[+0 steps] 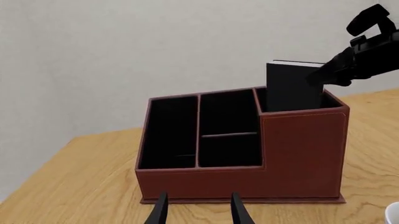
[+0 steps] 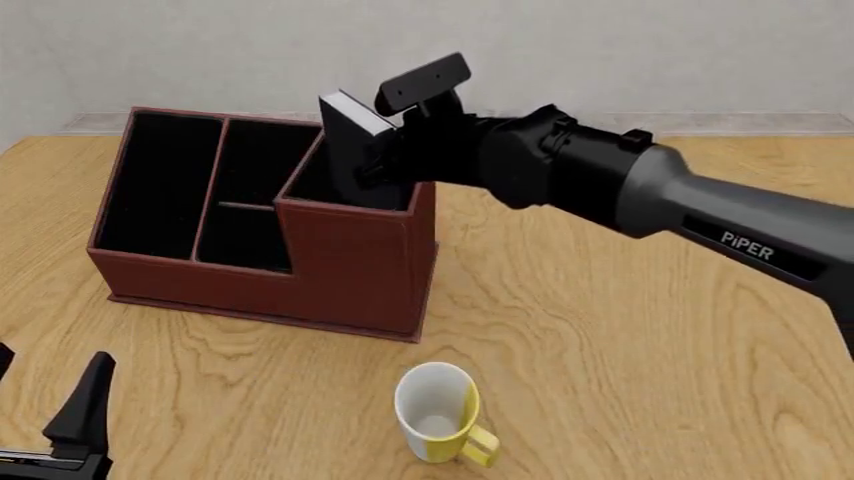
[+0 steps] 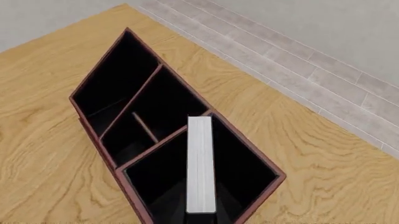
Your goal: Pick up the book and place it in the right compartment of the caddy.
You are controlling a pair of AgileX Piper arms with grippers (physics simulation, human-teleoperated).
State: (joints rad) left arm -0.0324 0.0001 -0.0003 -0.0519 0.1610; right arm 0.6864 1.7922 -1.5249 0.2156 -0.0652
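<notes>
The black book (image 2: 350,130) with white page edges (image 3: 201,163) stands in the caddy's right compartment (image 2: 320,180), its top sticking out above the tall front wall. My right gripper (image 2: 378,165) is shut on the book's upper corner (image 1: 293,86), with one finger across the cover. The reddish-brown caddy (image 2: 354,260) sits at the table's middle left, and its other pockets hold nothing. Near the table's front left, my left gripper (image 1: 198,212) hangs open in front of the caddy (image 1: 299,154) with nothing between its fingers.
A white-and-yellow mug (image 2: 438,410) stands upright on the wooden table, in front of the caddy and slightly to its right. A wall runs along the table's far edge. The right arm (image 2: 641,190) stretches over the table from the right.
</notes>
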